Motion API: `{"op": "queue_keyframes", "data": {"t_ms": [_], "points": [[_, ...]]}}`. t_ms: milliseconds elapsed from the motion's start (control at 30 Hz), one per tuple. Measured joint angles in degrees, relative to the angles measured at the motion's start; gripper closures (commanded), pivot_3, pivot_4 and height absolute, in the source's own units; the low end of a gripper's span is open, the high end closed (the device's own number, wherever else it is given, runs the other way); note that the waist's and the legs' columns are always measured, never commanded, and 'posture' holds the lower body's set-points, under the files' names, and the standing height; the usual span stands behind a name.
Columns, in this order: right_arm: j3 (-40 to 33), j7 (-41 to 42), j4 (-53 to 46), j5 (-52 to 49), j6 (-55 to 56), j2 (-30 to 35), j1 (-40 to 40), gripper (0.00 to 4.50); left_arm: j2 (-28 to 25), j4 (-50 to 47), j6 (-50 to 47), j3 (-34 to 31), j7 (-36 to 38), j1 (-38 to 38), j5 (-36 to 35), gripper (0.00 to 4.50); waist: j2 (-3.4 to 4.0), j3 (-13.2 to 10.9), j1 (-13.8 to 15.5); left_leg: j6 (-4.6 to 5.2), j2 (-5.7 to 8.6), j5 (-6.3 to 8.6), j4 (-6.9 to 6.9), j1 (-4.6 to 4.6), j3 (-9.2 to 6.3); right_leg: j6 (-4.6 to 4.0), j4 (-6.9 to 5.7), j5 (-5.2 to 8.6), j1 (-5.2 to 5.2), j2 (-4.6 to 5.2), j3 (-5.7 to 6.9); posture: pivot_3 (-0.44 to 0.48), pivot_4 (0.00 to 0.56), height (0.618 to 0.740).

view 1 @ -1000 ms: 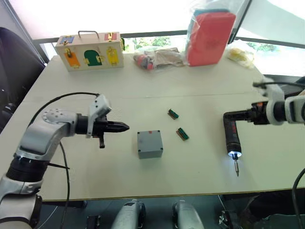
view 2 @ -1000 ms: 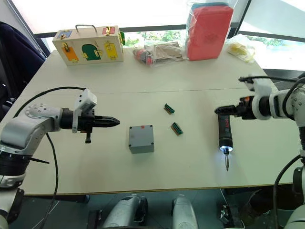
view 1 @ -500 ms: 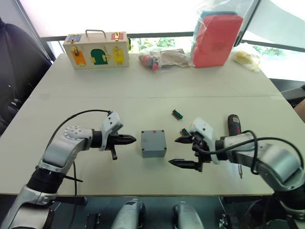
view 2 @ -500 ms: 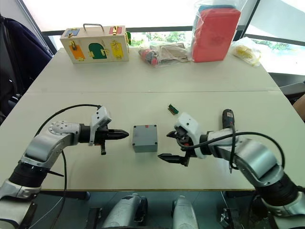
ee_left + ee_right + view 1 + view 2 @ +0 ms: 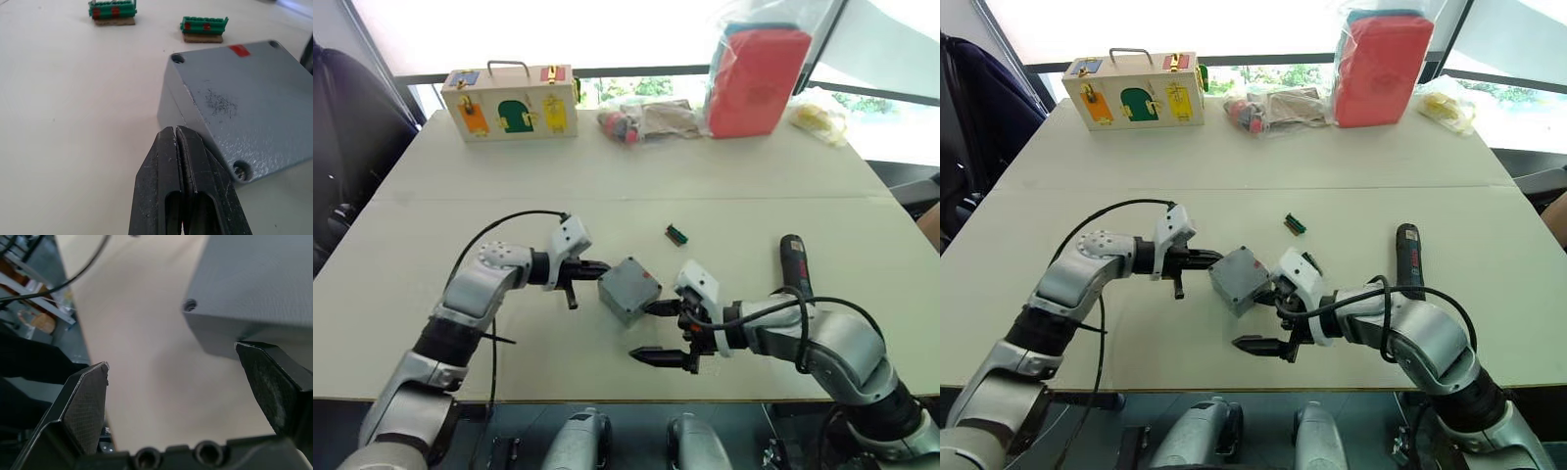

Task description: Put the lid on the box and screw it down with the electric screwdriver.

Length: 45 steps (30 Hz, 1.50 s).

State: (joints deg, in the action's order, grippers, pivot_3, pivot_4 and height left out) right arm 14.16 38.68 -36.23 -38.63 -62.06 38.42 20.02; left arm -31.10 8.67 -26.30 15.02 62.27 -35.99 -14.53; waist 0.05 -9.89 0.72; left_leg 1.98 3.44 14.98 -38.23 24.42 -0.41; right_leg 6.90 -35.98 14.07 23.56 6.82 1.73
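Left tool (image 5: 598, 266), clenched empty, is nudging the lidded box (image 5: 628, 288); right tool (image 5: 661, 333), released, is needing square, gentle bracing.

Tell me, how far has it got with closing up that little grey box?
The lid already sits on the box; one corner hole holds a screw, two others look empty. Right now the shut left gripper and open right gripper flank the box, which is turned askew. The electric screwdriver lies on the table, so the screwing down looks unfinished.
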Motion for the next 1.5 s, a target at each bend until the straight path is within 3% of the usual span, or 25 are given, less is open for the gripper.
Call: {"op": "queue_keyframes", "data": {"t_ms": [167,367,633,1067,1300,1500], "points": [[-4.4,-0.2,-0.8,0.3,-0.2,4.3,0.7,0.07,-3.5,2.5,2.1,-0.3,1.9,0.1,1.7,4.5,-0.02,0.0,-0.2,0.01,-0.01,0.0,0.01,0.0,0.0,0.0,-0.02,0.0,0.05,-0.02,0.0,0.0,0.15,0.74],[-2.1,0.9,4.6,6.7,5.7,6.2,3.0,0.07,-8.3,-3.7,-0.6,-2.3,3.5,6.6,1.2,4.5,-0.02,0.0,0.0,0.03,-0.01,0.01,0.01,0.0,0.02,0.0,-0.01,0.01,0.0,0.01,-0.01,0.0,0.15,0.74],[3.9,4.0,8.4,11.0,9.8,5.1,3.3,0.07,-4.1,-12.0,-5.6,-2.3,0.4,9.5,-0.7,4.5,-0.05,0.0,0.0,0.04,-0.01,0.02,-0.02,0.0,0.0,0.0,-0.03,0.01,0.0,-0.01,-0.01,0.0,0.15,0.74],[4.7,2.7,8.1,11.6,7.6,2.0,1.6,0.07,-0.5,-8.1,-3.2,-2.3,-2.7,8.1,1.6,4.5,-0.06,0.0,0.0,0.01,-0.01,0.0,-0.02,-0.01,0.0,0.0,-0.04,0.01,-0.01,-0.02,0.0,0.0,0.15,0.74],[3.4,2.5,7.2,11.6,7.5,3.3,1.2,0.07,-1.8,-7.9,-3.5,-2.3,-0.7,8.2,1.4,4.5,-0.06,0.0,0.0,0.01,-0.01,0.0,-0.02,-0.01,0.0,0.0,-0.04,0.01,0.0,-0.02,0.0,0.0,0.15,0.74],[-3.2,6.8,7.0,9.0,7.3,8.3,1.3,0.07,-5.7,-8.9,-3.5,-2.3,3.9,10.6,0.4,4.5,-0.06,0.0,0.0,0.01,-0.01,0.0,-0.01,-0.01,0.0,0.0,-0.02,0.01,-0.02,-0.01,0.0,0.0,0.15,0.74]]}}
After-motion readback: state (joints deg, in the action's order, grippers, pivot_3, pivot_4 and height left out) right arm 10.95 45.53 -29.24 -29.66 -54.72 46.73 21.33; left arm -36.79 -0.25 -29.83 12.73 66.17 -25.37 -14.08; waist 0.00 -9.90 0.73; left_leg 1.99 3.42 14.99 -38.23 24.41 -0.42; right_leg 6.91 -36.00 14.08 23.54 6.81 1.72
